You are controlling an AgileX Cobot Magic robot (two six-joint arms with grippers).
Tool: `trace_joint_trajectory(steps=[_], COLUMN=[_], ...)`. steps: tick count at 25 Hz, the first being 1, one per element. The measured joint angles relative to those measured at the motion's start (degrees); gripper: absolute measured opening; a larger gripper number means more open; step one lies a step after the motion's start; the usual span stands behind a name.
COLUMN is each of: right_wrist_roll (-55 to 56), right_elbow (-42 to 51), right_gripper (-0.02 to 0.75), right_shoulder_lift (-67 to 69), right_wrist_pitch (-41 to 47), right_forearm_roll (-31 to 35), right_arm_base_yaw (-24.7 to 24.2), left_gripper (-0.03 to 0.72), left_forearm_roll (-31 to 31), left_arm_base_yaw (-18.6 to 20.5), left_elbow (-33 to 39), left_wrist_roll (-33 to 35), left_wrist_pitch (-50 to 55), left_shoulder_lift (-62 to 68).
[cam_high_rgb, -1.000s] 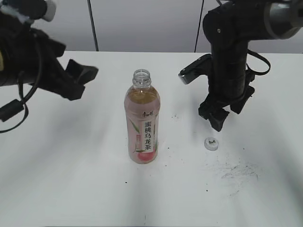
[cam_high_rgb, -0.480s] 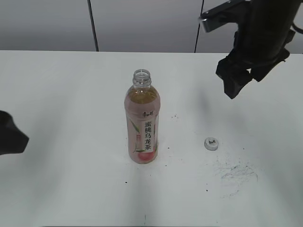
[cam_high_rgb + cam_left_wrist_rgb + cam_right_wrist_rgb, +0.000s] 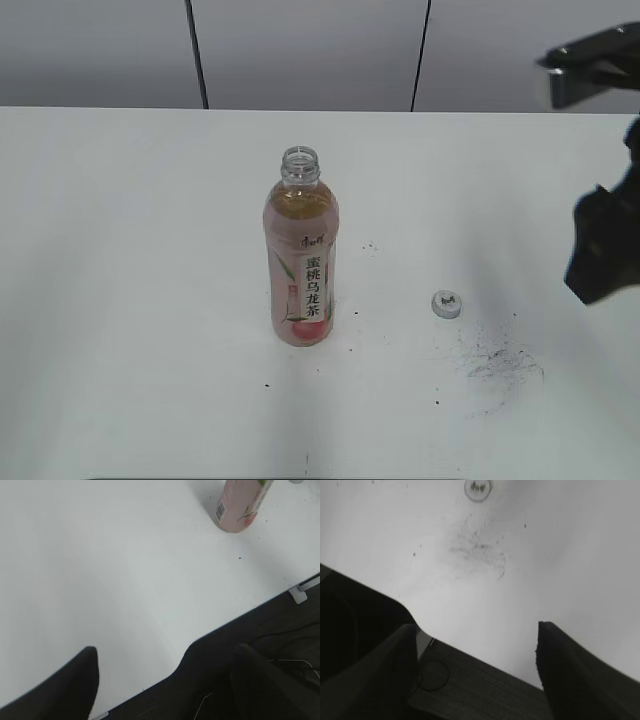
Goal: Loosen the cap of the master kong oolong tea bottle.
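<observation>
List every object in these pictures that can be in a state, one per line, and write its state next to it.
master kong oolong tea bottle: upright on the table, mouth open, no cap on it, partly filled with amber tea.
cap: off the bottle, lying on the table to its right, apart from it.
left gripper: jaws open, empty, over the table's edge.
right gripper: jaws open, empty, away from the cap.
table: white, scuffed with dark marks near the cap.

Both the left gripper (image 3: 165, 680) and right gripper (image 3: 475, 665) hang empty, jaws spread.
</observation>
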Motion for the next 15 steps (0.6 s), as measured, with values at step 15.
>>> trace_joint_trajectory(steps=[15], right_wrist_roll=[0.0], right_elbow=[28.51], right_gripper=[0.556], right_shoulder_lift=[-45.04], right_wrist_pitch=[-4.63], right_forearm_roll=[1.76], right_arm_base_yaw=[0.0], left_gripper=[0.49], left_forearm_roll=[-0.91], left_arm_base_yaw=[0.0], left_elbow=[5.87], left_wrist_roll=[0.6], left_wrist_pitch=[-3.25], left_shoulder_lift=[-24.2])
